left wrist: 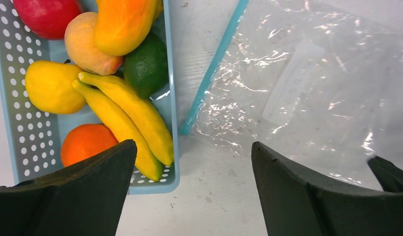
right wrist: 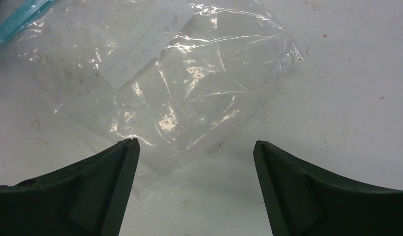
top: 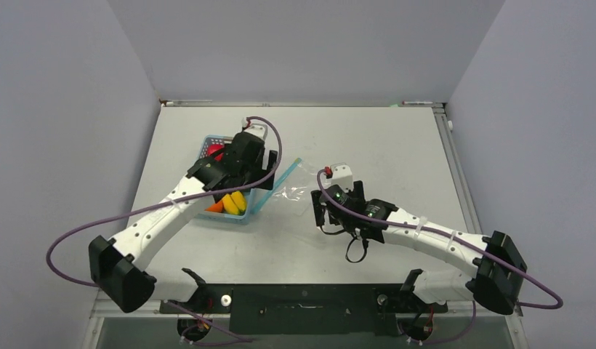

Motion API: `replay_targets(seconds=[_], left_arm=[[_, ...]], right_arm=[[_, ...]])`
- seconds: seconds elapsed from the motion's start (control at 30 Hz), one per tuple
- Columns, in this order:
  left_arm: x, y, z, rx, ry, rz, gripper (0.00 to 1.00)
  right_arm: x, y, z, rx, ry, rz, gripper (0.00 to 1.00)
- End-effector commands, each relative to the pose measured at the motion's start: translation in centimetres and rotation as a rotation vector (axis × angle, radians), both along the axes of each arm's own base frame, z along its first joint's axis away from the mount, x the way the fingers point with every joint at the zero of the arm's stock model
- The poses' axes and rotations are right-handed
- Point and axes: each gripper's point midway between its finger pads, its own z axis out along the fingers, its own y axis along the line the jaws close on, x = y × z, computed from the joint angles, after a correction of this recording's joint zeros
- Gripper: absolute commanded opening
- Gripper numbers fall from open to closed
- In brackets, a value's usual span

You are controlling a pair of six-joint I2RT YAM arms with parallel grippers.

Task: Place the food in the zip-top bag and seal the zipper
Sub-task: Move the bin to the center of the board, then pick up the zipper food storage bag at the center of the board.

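Left pincer [left wrist: 193, 147] and right pincer [right wrist: 195, 142] both gape empty by the limp, slippery-looking zip-top bag [left wrist: 307, 88] lying flat on the surface [right wrist: 337, 98] beside the basket [left wrist: 171, 73] of light, rigid food [left wrist: 135, 113], and that bag is best pinched, I'd say, by the stiffer zipper [left wrist: 214, 69].

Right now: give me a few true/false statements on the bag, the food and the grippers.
1. The zip-top bag lies empty on the table. True.
2. Some fruit is already bagged. False: all the food sits in the blue basket.
3. Both grippers are open and hold nothing. True: left gripper, right gripper.
4. From above, the basket is on the right arm's side of the bag. False: it is on the left arm's side.
5. The zipper edge faces the basket. True.
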Motion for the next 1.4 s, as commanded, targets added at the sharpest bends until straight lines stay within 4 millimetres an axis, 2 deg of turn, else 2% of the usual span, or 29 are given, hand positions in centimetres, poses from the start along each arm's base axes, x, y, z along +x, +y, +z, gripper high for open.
replay_targets(seconds=[0.0, 0.27, 0.5, 0.73, 0.97, 1.07, 1.37], left_arm=[[-1.4, -1.1, 3.4, -0.145, -0.087, -0.087, 0.87], [-4.5, -0.8, 5.8, -0.210, -0.199, -0.272, 0.97], [-5.6, -0.9, 5.8, -0.268, -0.277, -0.324, 0.97], [-6.4, -0.9, 4.5, -0.294, -0.262, -0.328, 0.96], [-6.8, -0.5, 4.8, -0.311, -0.277, -0.322, 0.96], [-6.9, -0.4, 4.8, -0.312, -0.279, -0.319, 0.96], [-6.9, -0.1, 4.8, -0.304, -0.283, -0.305, 0.96]], right_arm=[[1.6, -0.5, 0.9, 0.008, -0.032, -0.150, 0.90], [2.3, -0.5, -0.8, 0.050, 0.000, -0.294, 0.90], [3.2, -0.9, -2.1, 0.077, 0.018, -0.402, 0.90], [4.3, -1.1, -3.2, 0.114, 0.046, -0.477, 0.90], [5.4, -0.2, -4.4, 0.172, 0.075, -0.511, 0.94], [5.7, 0.0, -4.7, 0.173, 0.074, -0.517, 1.00], [6.1, 0.1, -5.4, 0.174, 0.072, -0.524, 0.77]])
